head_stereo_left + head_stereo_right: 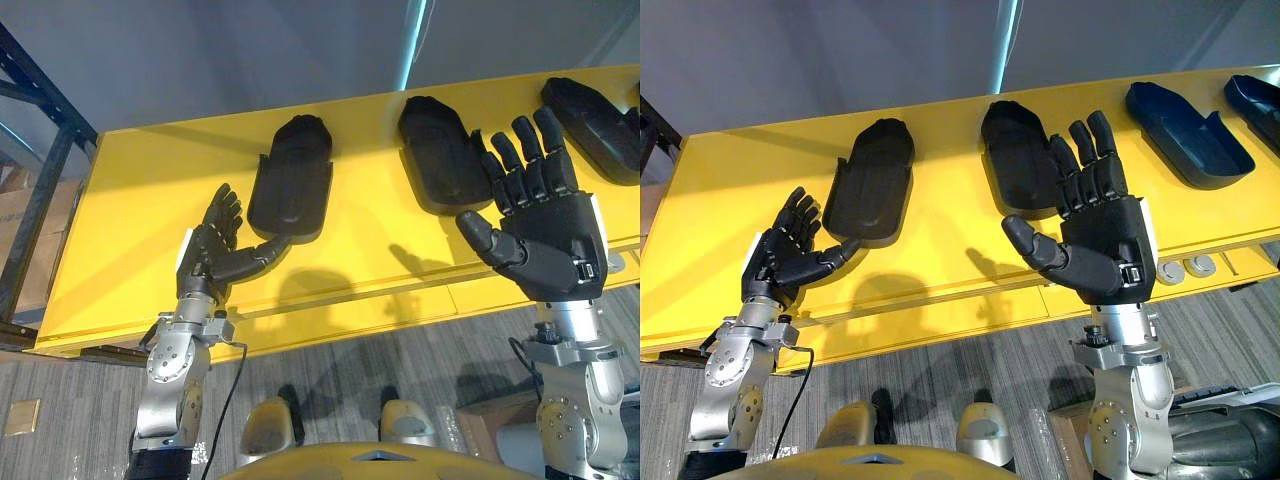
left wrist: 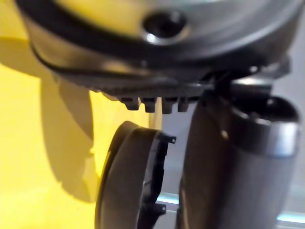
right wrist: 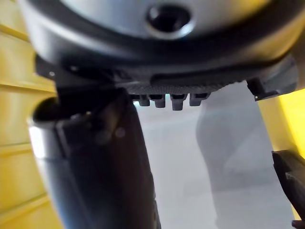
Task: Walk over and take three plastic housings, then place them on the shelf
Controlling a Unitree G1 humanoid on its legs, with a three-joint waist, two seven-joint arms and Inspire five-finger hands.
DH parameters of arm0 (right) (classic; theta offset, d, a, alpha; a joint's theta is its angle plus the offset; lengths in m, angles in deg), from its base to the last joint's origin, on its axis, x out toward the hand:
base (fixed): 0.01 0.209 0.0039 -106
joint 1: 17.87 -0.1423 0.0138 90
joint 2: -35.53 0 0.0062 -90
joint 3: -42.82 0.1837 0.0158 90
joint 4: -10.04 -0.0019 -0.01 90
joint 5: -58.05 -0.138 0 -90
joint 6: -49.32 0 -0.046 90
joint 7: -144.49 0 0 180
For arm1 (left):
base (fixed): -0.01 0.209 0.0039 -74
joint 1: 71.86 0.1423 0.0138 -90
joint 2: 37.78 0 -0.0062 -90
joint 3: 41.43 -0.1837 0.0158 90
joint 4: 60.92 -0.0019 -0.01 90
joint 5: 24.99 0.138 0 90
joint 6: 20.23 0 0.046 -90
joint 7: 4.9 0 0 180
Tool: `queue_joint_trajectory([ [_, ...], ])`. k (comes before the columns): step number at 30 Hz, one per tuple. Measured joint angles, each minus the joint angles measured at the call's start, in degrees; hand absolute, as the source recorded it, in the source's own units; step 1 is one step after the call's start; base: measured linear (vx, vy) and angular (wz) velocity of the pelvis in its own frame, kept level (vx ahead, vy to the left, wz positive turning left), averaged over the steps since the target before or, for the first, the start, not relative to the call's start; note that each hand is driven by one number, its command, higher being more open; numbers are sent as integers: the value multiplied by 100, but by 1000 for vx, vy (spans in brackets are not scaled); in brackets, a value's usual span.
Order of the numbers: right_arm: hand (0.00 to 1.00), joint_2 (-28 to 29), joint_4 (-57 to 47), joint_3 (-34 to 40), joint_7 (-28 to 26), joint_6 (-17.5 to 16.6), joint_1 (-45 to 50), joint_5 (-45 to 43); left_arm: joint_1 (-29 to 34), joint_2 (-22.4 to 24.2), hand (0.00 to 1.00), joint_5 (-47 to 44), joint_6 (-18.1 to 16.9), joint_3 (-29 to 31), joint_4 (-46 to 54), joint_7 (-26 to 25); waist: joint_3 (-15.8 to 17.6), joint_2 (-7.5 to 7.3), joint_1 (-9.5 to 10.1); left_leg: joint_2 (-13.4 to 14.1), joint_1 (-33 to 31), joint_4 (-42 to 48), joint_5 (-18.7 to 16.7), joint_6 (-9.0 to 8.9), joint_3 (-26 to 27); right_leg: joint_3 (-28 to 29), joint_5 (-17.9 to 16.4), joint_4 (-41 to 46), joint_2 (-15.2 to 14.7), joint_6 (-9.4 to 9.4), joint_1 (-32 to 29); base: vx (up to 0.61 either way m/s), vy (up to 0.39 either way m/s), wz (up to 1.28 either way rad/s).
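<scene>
At the left of the head views we are finding the left robot hand (image 1: 212, 245) over the yellow counter (image 1: 120, 220). Its fingers are lying straight and pointing toward the top of the frame, its thumb is reaching out to the right, and it is holding nothing. Just to its upper right the left housing (image 1: 292, 180) is resting on the counter, dark and long, with its long axis running from lower centre up toward the top edge. Its near end is sitting at the thumb tip, though we cannot tell whether the two are touching. In the left wrist view we are seeing that housing's rim (image 2: 128, 181) close beside the thumb. Moving right, the middle housing (image 1: 440, 150) is lying on much the same axis. The right robot hand (image 1: 540, 215) is standing spread and empty, its fingertips overlapping this housing's right edge in the frame. Further right the right housing (image 1: 600, 115) is lying apart from both hands. We are judging the left robot hand the nearer one for the left housing, which would call for a reach up and to the right.
</scene>
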Motion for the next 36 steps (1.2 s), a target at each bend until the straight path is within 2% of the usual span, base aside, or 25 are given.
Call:
queue_joint_trajectory([
  [2, 100, 88, 0, 5, -2, -2, 79, 0, 22, 17, 100, -27, -7, 40, 0, -67, 3, 9, -71, -36, -2, -40, -4, -11, 24, 23, -40, 88, -38, 37, -73, -11, 4, -2],
  [10, 100, 108, 1, 37, -57, -1, 262, -4, 83, 65, 100, -199, -44, 114, 6, -51, 37, 97, -79, -41, -2, -82, 41, 46, 106, 110, -38, 135, -51, 48, -170, -1, 7, -5],
  [19, 100, 127, 1, -9, -46, 0, 259, -129, 181, 117, 100, -488, -7, 120, 21, 378, 38, 99, -85, -67, 2, -100, 47, 56, 106, 103, -48, 153, -75, 60, -179, 0, 0, 0],
  [25, 100, 127, 1, -42, -33, 10, 264, -129, 351, 110, 100, -873, 162, -8, 212, 740, 34, 110, -122, -156, 6, -166, 74, 93, 92, 78, -61, 154, -157, 82, -189, 3, 10, 3],
  [36, 100, 127, 7, -267, 91, 40, 297, -129, 377, 94, 100, -928, 230, -122, 288, 805, 29, 118, -139, -177, 10, -187, 88, 106, 87, 69, -61, 154, -176, 82, -194, 1, 2, 0],
])
